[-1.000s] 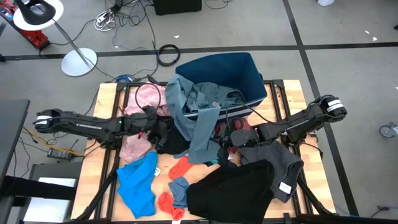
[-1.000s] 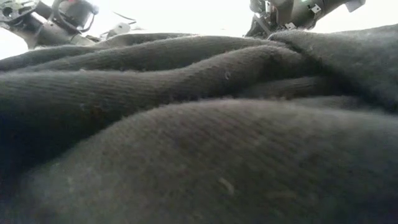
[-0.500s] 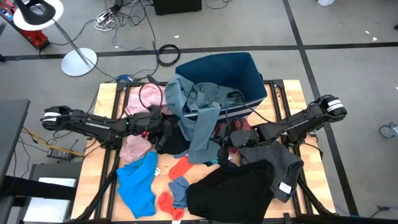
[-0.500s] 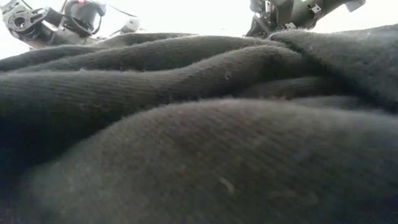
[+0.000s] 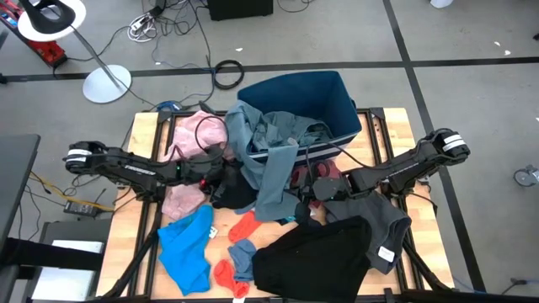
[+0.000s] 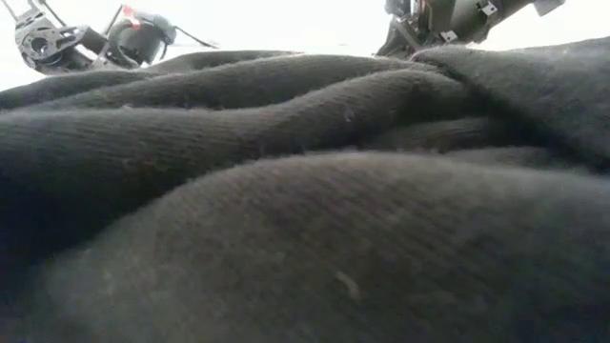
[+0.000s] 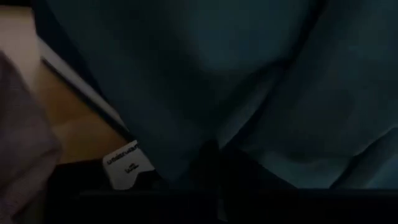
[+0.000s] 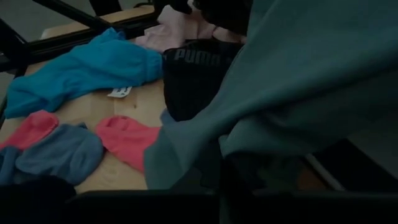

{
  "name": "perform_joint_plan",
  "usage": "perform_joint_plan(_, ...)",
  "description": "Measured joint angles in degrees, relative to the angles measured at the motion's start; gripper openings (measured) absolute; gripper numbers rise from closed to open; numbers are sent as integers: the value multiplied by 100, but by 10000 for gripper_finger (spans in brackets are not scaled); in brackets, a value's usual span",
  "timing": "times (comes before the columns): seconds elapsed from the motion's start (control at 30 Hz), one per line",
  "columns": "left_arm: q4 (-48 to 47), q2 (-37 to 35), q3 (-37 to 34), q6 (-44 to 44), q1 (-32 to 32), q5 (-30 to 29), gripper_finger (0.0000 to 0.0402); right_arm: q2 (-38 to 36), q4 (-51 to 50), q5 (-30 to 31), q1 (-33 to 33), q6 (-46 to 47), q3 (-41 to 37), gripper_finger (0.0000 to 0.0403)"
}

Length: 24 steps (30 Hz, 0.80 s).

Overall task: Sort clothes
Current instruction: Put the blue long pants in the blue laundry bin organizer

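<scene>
- Grey-blue cloth, the long garment (image 5: pixel 271 164), hangs out of the navy bin (image 5: pixel 324 99) and runs down over the middle of the desk (image 5: pixel 139 215), between the two arms.
- The left claw (image 5: pixel 221 171) has moved in from the left over the last second and now sits at the left edge of this garment, above a black piece (image 5: pixel 236 195). Its fingers were partly open a moment ago and have now closed. The left wrist view shows mostly dark blue-grey folds close before it, so I judge that it has pinched cloth there, but which piece it holds I cannot tell.
- The right claw (image 5: pixel 313 190) has not moved; it rests at the right edge of the same garment, fingers closed. In the right wrist view the grey-blue fabric (image 8: pixel 292 81) is pinched between the fingertips.
- The pink garment (image 5: pixel 200 133) lies behind the left arm, with a second pink fold (image 5: pixel 181 200) near the desk's left side.
- In front lie the bright blue garment (image 5: pixel 187 246), red socks (image 5: pixel 244 225), a blue sock (image 5: pixel 242 252), a black garment (image 5: pixel 313 257) and a dark grey one (image 5: pixel 383 220).
- For the task this means a pick has probably begun; no piece is lifted yet, and the pile is not sorted.
</scene>
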Motion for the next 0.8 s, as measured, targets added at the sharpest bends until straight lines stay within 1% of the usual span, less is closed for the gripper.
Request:
perform_joint_plan(0.13,232,-113,8,123,-2,179,3,0,1,1,16,3,0,1)
perform_joint_plan(0.23,146,-283,92,235,-22,303,2,-22,30,97,48,-31,8,1)
perform_joint_plan(0.37,46,-544,383,623,-137,328,1,-97,-5,195,118,-272,264,1)
perform_joint_plan(0.47,-688,-742,870,928,-211,325,1,-139,-182,201,126,-465,597,1)
perform_joint_plan(0.63,-2616,-798,2090,1460,-419,115,1,-138,-1053,413,123,-861,1420,1)
perform_joint_plan(0.7,-3131,-802,2607,1684,-511,13,0,-138,-1394,512,123,-1038,1781,0)
perform_joint_plan(0.8,-3658,-804,3306,2054,-618,-91,0,-137,-1802,568,86,-1319,2370,0)
